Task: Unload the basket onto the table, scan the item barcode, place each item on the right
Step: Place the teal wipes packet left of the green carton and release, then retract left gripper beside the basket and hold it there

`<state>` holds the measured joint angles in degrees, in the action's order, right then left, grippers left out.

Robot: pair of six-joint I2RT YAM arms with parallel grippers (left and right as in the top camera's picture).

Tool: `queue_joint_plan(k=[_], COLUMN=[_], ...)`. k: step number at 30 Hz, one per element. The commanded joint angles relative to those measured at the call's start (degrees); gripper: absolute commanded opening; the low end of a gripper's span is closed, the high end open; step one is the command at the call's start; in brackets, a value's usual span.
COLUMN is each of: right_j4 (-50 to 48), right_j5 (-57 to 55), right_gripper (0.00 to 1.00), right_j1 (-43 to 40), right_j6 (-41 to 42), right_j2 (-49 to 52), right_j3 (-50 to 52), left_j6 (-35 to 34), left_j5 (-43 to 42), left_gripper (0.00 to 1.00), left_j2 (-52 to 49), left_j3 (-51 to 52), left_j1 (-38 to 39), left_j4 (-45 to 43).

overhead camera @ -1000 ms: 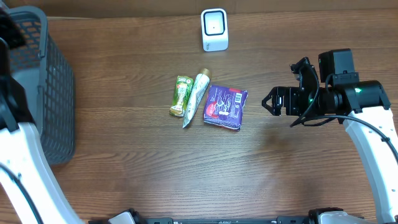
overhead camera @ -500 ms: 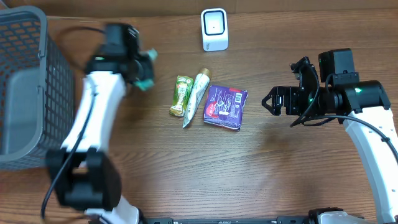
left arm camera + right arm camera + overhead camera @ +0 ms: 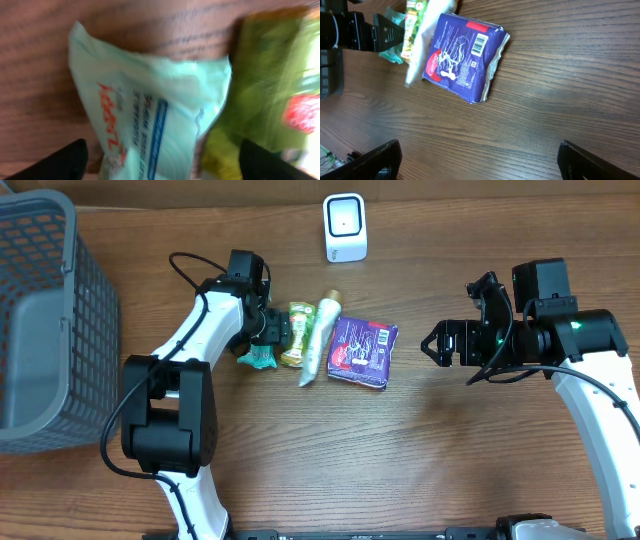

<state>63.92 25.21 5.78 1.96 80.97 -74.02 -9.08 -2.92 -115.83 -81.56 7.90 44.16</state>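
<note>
One item, the mint tissue pack (image 3: 260, 358), lies on the tabletop (image 3: 300, 460) down-left of the scanner (image 3: 345, 227), inside the released left pincer (image 3: 161, 161); the right pincer (image 3: 432, 345) gapes empty, so scanning looks wholly undone.

Mock shop checkout, barcode scanner (image 3: 345, 227), grey shopping basket (image 3: 92, 305), packaged goods (image 3: 363, 351), wooden table (image 3: 300, 465)

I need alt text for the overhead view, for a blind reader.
The left claw, open, hangs over a mint-green packet on a wooden table, next to a green packet, a tube and a purple packet. The right claw is open, apart at the right. A white scanner stands at the far edge, a gray basket at the left.
</note>
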Motion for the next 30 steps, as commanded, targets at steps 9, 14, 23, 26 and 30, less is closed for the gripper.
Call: queue_joint_plan(k=[9,14,23,26,30], right_j4=[-0.15,-0.15,0.72,0.5,0.04], right_j5=[-0.13,-0.15,-0.15,-0.15,-0.13], right_gripper=[1.0,1.0,1.0,1.0,1.0], right_j1=[0.5,0.48,0.5,0.48,0.5], right_j6=[-0.52,-0.52,-0.55,-0.57,-0.55], right_j2=[-0.15,-0.15,-0.15,-0.15,-0.15], right_j3=[-0.94,-0.94,-0.94,-0.94,-0.94], left_j6=[-9.42,-9.84,-11.56,-4.85,4.0], left_j5=[1.14,6.71,10.82,8.0,3.28], left_gripper=[0.87,0.85,1.0,1.0,1.0], left_j2=[12.63,22.49,43.52,46.9,47.74], left_j3=[-0.2,1.31,17.11,18.4,18.29], left_j1=[-2.36,-2.25,-8.68,-15.17,-18.86], left_j4=[10.6,17.09,17.09,16.35,14.58])
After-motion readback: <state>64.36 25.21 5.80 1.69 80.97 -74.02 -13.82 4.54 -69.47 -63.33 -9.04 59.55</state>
